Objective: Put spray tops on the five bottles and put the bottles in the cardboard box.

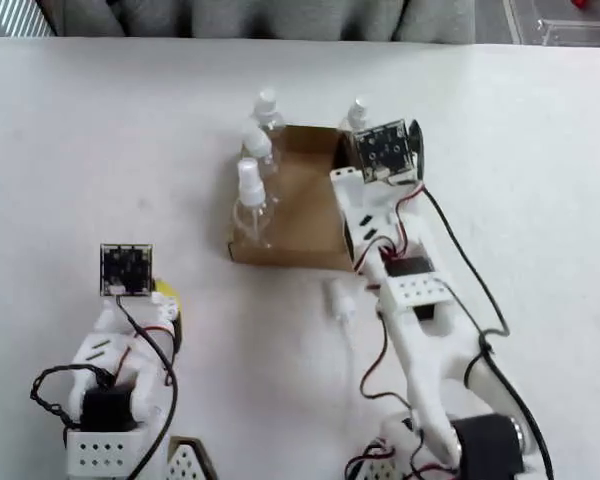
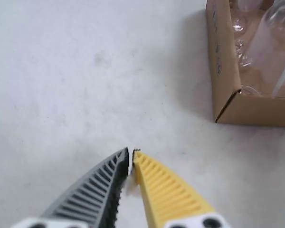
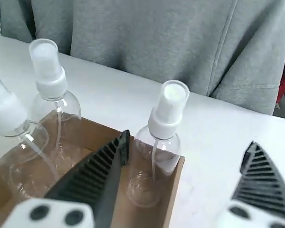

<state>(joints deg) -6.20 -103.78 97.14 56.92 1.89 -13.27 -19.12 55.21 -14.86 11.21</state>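
The cardboard box (image 1: 298,215) lies mid-table. Three clear bottles with white spray tops stand along its left wall (image 1: 251,196), and one capped bottle (image 1: 359,115) stands in its far right corner. My right arm (image 1: 410,290) reaches over the box's right side. My right gripper (image 3: 188,140) is open, its black fingers (image 3: 104,166) on either side of that corner bottle (image 3: 162,137) without touching it. A loose spray top (image 1: 338,298) with its tube lies on the table in front of the box. My left gripper (image 2: 131,156) is shut on nothing, low over bare table left of the box (image 2: 225,90).
My left arm (image 1: 120,350) sits at the near left of the white table (image 1: 100,150). Black cables trail from both arms near the front edge. Open table lies left of and behind the box.
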